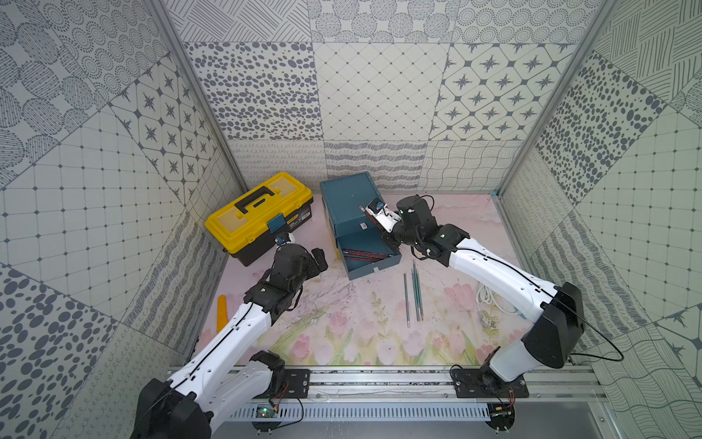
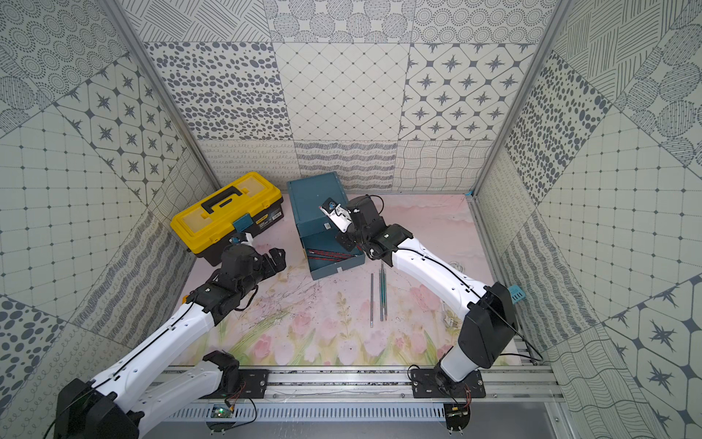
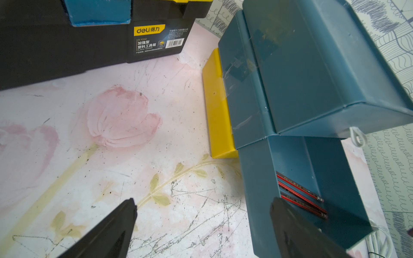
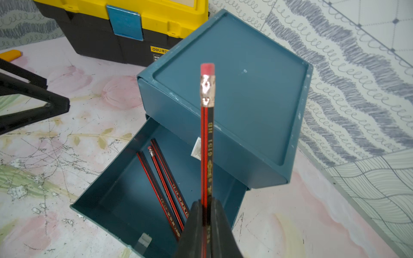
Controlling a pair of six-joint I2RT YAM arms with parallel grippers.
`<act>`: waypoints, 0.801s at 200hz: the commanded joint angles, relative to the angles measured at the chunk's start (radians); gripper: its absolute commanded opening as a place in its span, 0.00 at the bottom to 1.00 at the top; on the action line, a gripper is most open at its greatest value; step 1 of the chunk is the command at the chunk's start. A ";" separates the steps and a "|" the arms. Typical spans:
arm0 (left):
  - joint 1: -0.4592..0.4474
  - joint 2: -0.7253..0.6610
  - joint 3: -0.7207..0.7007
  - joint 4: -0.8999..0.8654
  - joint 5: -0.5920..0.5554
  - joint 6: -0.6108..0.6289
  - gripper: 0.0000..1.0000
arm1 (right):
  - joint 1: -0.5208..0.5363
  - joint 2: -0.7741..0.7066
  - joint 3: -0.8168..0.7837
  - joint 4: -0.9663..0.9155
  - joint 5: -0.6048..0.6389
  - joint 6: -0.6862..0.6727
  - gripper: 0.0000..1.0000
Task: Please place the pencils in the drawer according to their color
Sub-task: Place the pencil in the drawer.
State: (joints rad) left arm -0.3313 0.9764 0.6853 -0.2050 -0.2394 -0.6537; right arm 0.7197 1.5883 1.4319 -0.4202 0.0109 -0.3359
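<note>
**A:** Over the pulled-out drawer (image 4: pixel 125 192): what is in the right gripper (image 4: pixel 206 202)?

**B:** One item: a red-and-black pencil (image 4: pixel 207 134). The fingers (image 4: pixel 194 223) are closed on its lower part. The eraser end juts well past the fingertips and shows against the top of the cabinet (image 4: pixel 245 93).

**A:** Drawer contents?

**B:** Three red pencils (image 4: pixel 166 185), flat and side by side on the floor. They lie under the gripper, apart from the fingers.

**A:** Left gripper (image 3: pixel 203 202)?

**B:** Spread wide and empty, just beside the drawer's outer wall. Contact cannot be told.

**A:** Table (image 1: pixel 380 342)?

**B:** A few mostly teal-green pencils (image 1: pixel 414 292) in a close bundle near the drawer front, apart from both grippers. Toolbox (image 1: pixel 258 213) beside the cabinet.
</note>
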 commanded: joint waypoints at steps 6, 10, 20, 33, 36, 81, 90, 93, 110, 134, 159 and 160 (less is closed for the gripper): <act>0.006 -0.010 0.002 0.011 -0.005 -0.008 0.99 | 0.006 0.042 0.042 0.054 -0.077 -0.125 0.00; 0.007 -0.012 0.002 0.010 -0.007 -0.008 0.99 | 0.006 0.048 0.043 0.053 -0.080 -0.133 0.00; 0.007 -0.013 0.002 0.008 -0.010 -0.007 0.99 | 0.008 0.062 0.045 0.053 -0.086 -0.147 0.00; 0.008 -0.015 0.003 0.005 -0.012 -0.006 0.99 | 0.007 0.075 0.049 0.053 -0.089 -0.164 0.00; 0.007 -0.016 0.003 0.004 -0.013 -0.005 0.99 | 0.007 0.078 0.049 0.052 -0.089 -0.166 0.00; 0.009 -0.025 0.004 -0.003 -0.019 -0.004 0.99 | 0.008 0.136 0.061 0.033 -0.075 -0.219 0.00; 0.009 -0.027 0.003 -0.006 -0.020 -0.004 0.99 | 0.008 0.147 0.066 0.022 -0.072 -0.224 0.00; 0.010 -0.028 0.003 -0.008 -0.020 -0.004 0.99 | 0.009 0.150 0.067 0.018 -0.071 -0.227 0.00; 0.009 -0.031 0.002 -0.011 -0.023 -0.006 0.99 | 0.011 0.160 0.067 0.003 -0.067 -0.232 0.00; 0.011 -0.033 0.000 -0.009 -0.027 -0.006 0.99 | 0.016 0.164 0.054 -0.008 -0.070 -0.232 0.00; 0.011 -0.029 0.000 -0.007 -0.025 -0.006 0.99 | 0.028 0.162 0.039 -0.013 -0.065 -0.230 0.06; 0.012 -0.030 0.000 -0.007 -0.024 -0.007 0.99 | 0.029 0.162 0.038 -0.014 -0.065 -0.229 0.07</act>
State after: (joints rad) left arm -0.3252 0.9478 0.6853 -0.2142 -0.2459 -0.6537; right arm 0.7330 1.7443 1.4681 -0.4416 -0.0578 -0.5583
